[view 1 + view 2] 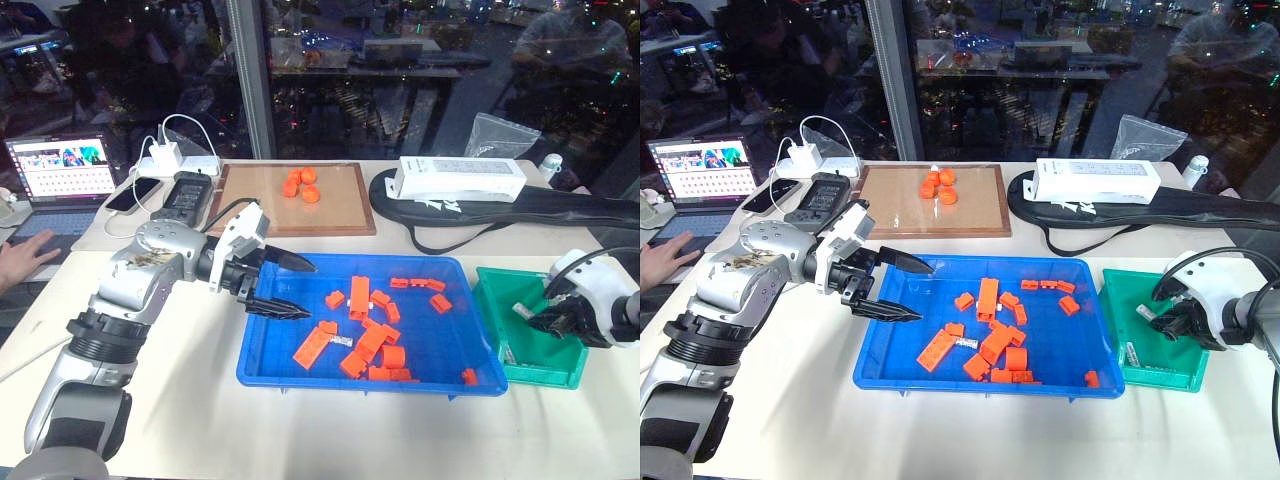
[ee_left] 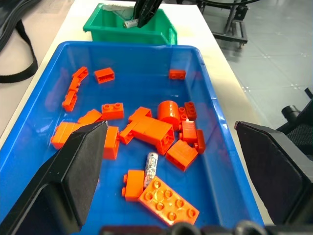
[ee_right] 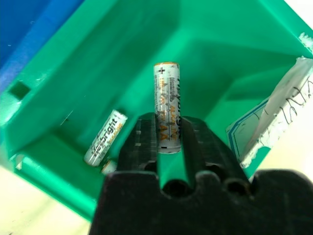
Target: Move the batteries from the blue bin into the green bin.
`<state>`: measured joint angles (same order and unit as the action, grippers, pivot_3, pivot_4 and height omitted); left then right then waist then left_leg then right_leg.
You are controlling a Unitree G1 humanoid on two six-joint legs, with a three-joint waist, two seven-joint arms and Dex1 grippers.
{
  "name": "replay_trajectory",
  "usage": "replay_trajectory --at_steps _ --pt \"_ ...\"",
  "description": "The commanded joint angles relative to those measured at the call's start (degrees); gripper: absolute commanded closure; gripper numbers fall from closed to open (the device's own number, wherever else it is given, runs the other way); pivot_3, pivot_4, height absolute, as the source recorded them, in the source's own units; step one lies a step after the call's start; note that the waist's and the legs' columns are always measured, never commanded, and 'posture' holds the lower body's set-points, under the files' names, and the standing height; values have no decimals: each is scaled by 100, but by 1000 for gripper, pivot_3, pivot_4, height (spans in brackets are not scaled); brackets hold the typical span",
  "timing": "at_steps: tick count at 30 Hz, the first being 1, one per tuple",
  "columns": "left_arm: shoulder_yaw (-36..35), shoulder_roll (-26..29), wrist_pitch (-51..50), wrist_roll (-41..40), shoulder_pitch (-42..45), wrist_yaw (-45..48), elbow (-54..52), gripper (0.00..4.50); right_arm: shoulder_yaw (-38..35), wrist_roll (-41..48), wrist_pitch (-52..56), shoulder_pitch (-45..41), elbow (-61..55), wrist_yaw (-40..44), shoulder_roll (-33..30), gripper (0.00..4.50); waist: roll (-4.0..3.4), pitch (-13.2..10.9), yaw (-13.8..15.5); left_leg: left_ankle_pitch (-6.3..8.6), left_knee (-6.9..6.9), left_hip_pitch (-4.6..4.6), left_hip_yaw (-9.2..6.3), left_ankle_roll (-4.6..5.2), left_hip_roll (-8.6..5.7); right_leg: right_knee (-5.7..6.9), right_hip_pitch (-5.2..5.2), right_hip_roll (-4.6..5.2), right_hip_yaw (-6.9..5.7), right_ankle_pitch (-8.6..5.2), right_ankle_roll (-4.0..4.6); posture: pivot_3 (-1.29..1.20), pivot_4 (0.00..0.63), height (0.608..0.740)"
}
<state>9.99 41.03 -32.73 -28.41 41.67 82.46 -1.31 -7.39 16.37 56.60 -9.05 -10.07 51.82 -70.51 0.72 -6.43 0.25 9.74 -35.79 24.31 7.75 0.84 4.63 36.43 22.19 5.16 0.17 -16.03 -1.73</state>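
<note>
While the left gripper [image 1: 292, 288] hangs wide open over the blue bin [image 1: 262, 365], where two batteries lie among orange blocks [image 1: 372, 338], the right gripper [image 3: 165, 138] pinches a battery [image 3: 167, 107] above the green bin [image 1: 560, 372].

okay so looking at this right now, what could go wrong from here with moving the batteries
1. The battery between the right gripper's fingers over the green bin stands tilted; it may bounce off the battery already in the bin or the paper label when dropped.
2. The remaining batteries in the blue bin lie wedged among orange blocks, so the open left gripper might pinch a block instead or push a battery away.
</note>
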Motion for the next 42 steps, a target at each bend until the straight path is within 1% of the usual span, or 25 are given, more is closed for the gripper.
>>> replay_trajectory --at_steps 1,3,5,6,9,11,13,15,17,21,26,29,34,42 --pt "-196 160 -27 -53 -4 -9 -163 0 -140 -65 -160 -194 -73 22 -190 1586 0 0 9 0 0 0 0 0 0 0 1 0 2 0 0 0 150 693" --pt "-205 221 -38 -63 -34 -15 -188 0 -128 -53 -141 -370 -127 100 -337 874 -3 -2 10 0 0 0 0 0 0 0 2 0 3 0 -1 0 150 693" --pt "-217 319 -49 -77 -78 15 -212 0 -56 8 -149 -749 -295 186 -442 217 -7 -2 1 0 1 -2 0 0 0 1 4 0 5 0 0 0 150 693" --pt "-216 383 -46 -67 -106 41 -211 0 20 172 -43 -1082 -470 245 -361 50 -8 -1 -6 0 2 -2 0 0 1 3 8 0 7 0 1 0 150 693" --pt "-145 611 103 110 -248 138 -168 0 575 666 337 -2054 -1201 385 194 50 -8 -3 -98 0 3 -7 -4 0 6 15 15 -8 17 -4 -2 0 150 693" --pt "-88 698 227 223 -307 177 -118 0 976 675 389 -2333 -1440 382 438 50 2 -4 -108 1 6 -15 -22 -1 9 19 6 -24 21 -15 -8 0 150 693" --pt "-93 759 325 347 -356 145 -7 0 1462 707 555 -2619 -1596 215 963 50 8 -6 -95 1 6 -13 -26 -1 16 21 8 -32 16 -19 -2 0 150 693" --pt "-136 839 339 377 -411 174 76 0 1892 783 684 -2770 -1684 72 1541 50 11 -7 -68 2 2 -9 -21 -3 14 26 13 -24 16 -9 20 0 150 693" --pt "-189 913 349 377 -486 224 71 0 2296 721 702 -2797 -1711 -29 1938 50 11 -8 -54 2 -2 -2 -14 -3 12 29 19 -21 17 -8 21 0 150 693" --pt "-289 1085 314 349 -687 210 -61 0 2819 652 825 -2919 -1652 -233 2525 50 10 -7 -27 2 -1 1 -11 -3 11 31 24 -16 15 -8 20 0 150 693" --pt "-398 1223 209 258 -879 178 -281 0 3205 525 893 -3042 -1535 -408 2823 50 10 -7 -18 2 -5 -1 -7 -3 11 36 33 -14 7 -8 22 0 150 693" --pt "-440 1243 169 245 -950 144 -362 0 3366 470 910 -3098 -1483 -500 3023 50 11 -6 -17 2 -7 -3 1 -3 12 37 42 -8 -5 -26 56 0 150 693" --pt "-464 1234 118 240 -980 105 -434 0 3508 344 789 -3277 -1213 -565 3259 50 12 -6 -26 1 -7 1 2 -3 12 49 32 -10 -4 -12 31 0 150 693" --pt "-462 1183 60 196 -958 66 -479 0 3981 140 585 -3597 -875 -478 3683 50 12 -6 -41 2 -4 0 9 -3 13 54 50 -11 -10 -15 36 0 150 693"
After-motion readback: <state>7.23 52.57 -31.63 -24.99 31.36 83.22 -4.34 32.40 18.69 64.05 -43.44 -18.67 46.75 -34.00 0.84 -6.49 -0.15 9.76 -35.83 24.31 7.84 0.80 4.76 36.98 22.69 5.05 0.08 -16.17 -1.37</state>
